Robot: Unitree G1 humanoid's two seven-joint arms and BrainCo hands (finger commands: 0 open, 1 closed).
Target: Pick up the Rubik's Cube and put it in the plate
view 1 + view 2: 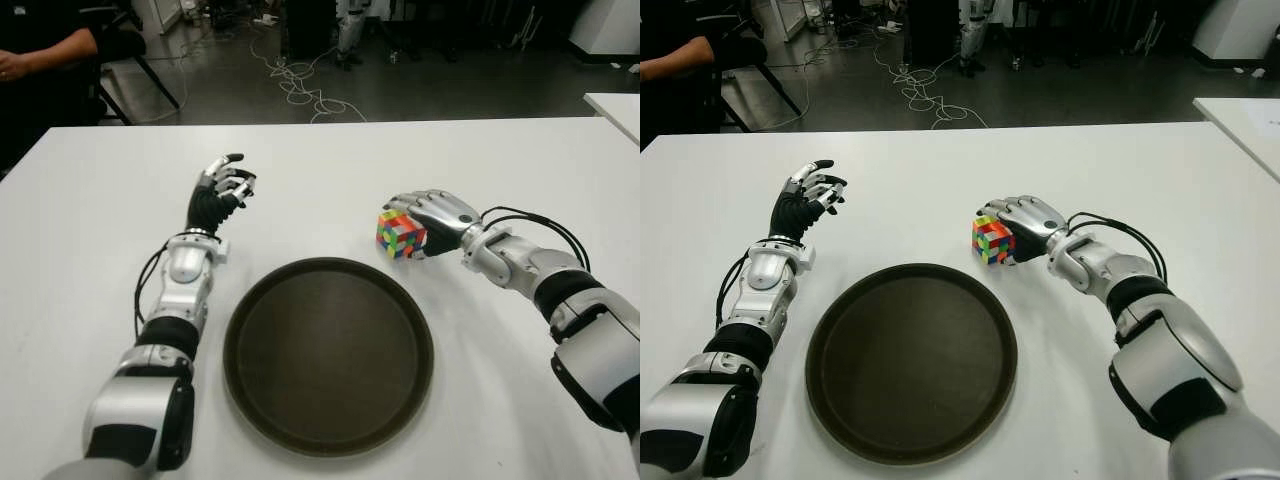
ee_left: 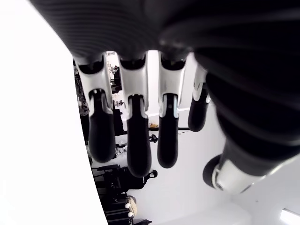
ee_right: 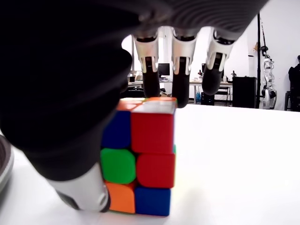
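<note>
A multicoloured Rubik's Cube (image 1: 399,234) stands on the white table (image 1: 330,160), just beyond the right rim of the round dark brown plate (image 1: 328,356). My right hand (image 1: 418,228) comes at it from the right. In the right wrist view its fingers (image 3: 180,70) curl over the cube's (image 3: 140,159) top edge and the thumb presses low on its side. The cube's base still touches the table. My left hand (image 1: 225,185) is raised left of the plate, its fingers loosely bent around nothing. Nothing lies in the plate.
A seated person (image 1: 40,50) is beyond the table's far left corner. Cables (image 1: 300,85) trail across the dark floor behind the table. The corner of another white table (image 1: 615,105) shows at the far right.
</note>
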